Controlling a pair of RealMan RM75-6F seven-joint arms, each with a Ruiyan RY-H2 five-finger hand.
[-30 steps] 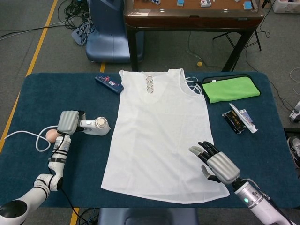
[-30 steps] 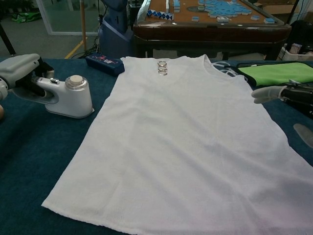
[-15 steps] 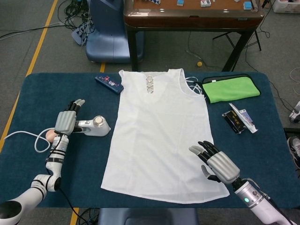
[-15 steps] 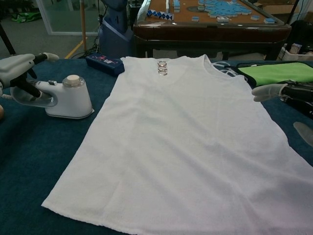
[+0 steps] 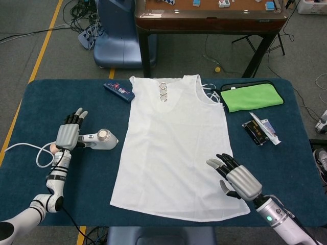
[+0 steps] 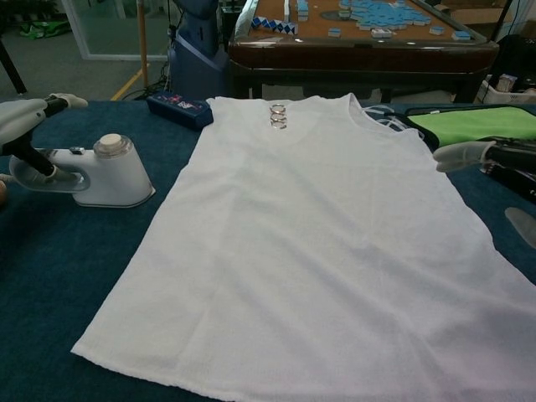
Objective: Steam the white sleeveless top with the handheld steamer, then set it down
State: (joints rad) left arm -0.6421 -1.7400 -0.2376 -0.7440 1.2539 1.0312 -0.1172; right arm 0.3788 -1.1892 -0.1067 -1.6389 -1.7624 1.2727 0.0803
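Observation:
The white sleeveless top (image 5: 173,143) (image 6: 318,234) lies flat along the middle of the blue table. To its left, the white handheld steamer (image 5: 99,139) (image 6: 92,172) lies on the cloth. My left hand (image 5: 67,133) (image 6: 21,117) is at the steamer's handle end with fingers stretched out and apart; one dark finger still reaches into the handle loop. My right hand (image 5: 235,176) (image 6: 461,155) hovers with spread fingers over the top's lower right edge, holding nothing.
A blue box (image 5: 119,91) lies by the top's left shoulder. A green cloth (image 5: 251,97) and a dark packet (image 5: 261,130) sit at the right. The steamer's white cord (image 5: 30,148) loops at the left edge. A wooden table (image 5: 209,20) stands beyond.
My left hand has let go of the steamer handle and spread its fingers. The steamer has slid slightly left. The right hand has not moved.

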